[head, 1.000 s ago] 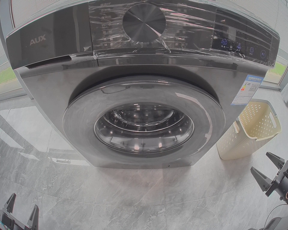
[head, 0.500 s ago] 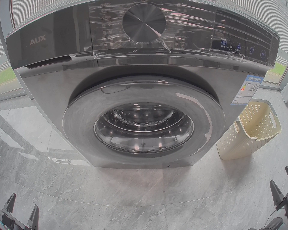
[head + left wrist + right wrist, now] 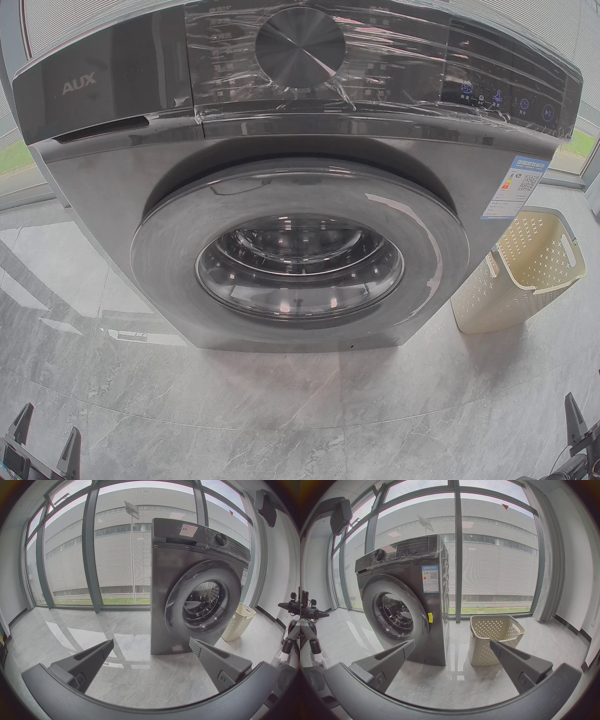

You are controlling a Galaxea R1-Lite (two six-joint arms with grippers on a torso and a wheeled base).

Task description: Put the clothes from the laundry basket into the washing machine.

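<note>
The left claw [image 3: 45, 435] sits low at the near left, fingers apart, empty, unmoved over the last second. The dark grey front-loading washing machine [image 3: 300, 187] has its round glass door [image 3: 300, 265] shut. The cream perforated plastic laundry basket [image 3: 525, 275] stands just beside the machine's right flank, its visible inner wall bare. The right claw [image 3: 451, 644], fingers apart and empty, has drawn back from near the basket. Judgement: no loading in hand.
</note>
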